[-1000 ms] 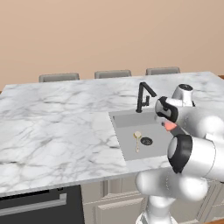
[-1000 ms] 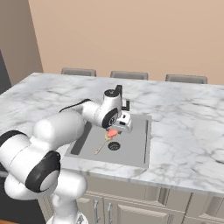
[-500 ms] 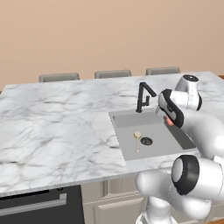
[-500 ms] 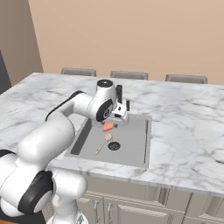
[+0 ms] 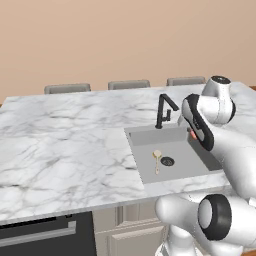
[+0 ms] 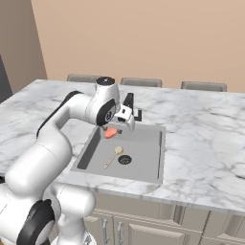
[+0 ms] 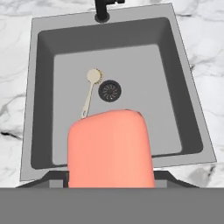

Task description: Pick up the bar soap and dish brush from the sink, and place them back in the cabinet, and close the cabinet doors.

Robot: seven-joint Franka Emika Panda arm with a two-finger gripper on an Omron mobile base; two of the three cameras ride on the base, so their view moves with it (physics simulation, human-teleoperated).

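You are lifting the salmon-orange bar soap [image 6: 110,132], clamped in your hand [image 6: 115,130], higher above the grey sink [image 6: 158,165]; the cream-headed brush [image 7: 90,90] is waiting.

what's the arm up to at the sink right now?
The gripper holds the bar soap lifted above the sink, near the black faucet. The dish brush lies on the basin floor beside the drain, untouched. So the soap is picked up but not yet put away, and the brush is yet to be collected.
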